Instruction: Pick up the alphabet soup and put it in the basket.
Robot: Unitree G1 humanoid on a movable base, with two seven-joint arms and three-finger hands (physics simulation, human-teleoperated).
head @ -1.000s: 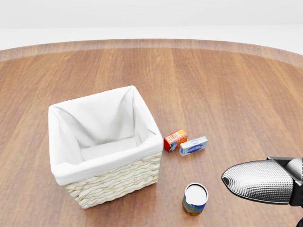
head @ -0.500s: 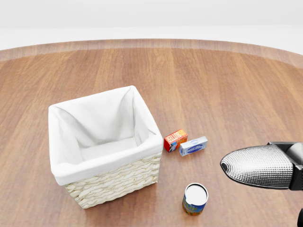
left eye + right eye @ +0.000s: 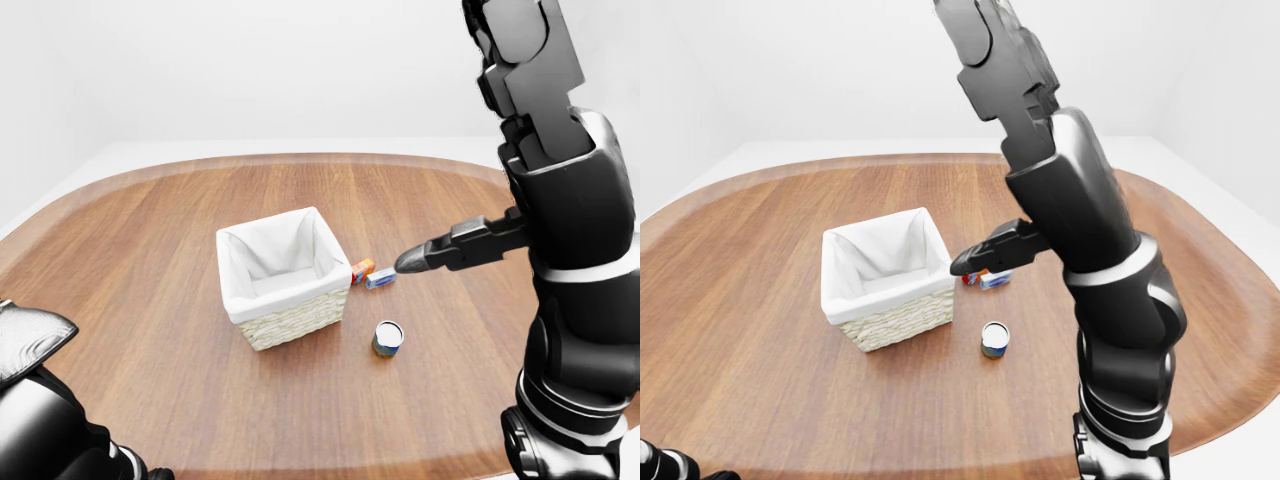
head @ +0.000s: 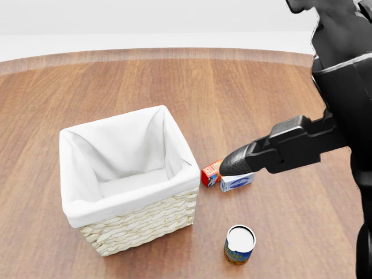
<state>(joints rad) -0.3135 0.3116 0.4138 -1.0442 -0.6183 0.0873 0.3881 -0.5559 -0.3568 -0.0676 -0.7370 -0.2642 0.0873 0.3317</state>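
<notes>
Reach step: right robot hand (image 4: 232,160), grip state unclear, hovers above the worktop (image 4: 279,93); next, lower onto alphabet soup can (image 4: 239,244) beside basket (image 4: 133,224).

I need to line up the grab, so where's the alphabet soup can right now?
In the head view the alphabet soup can stands upright at the bottom edge, right of the basket and below the two small boxes.

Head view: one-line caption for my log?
Right hand hovers above two small boxes; soup can stands beside empty basket.
</notes>
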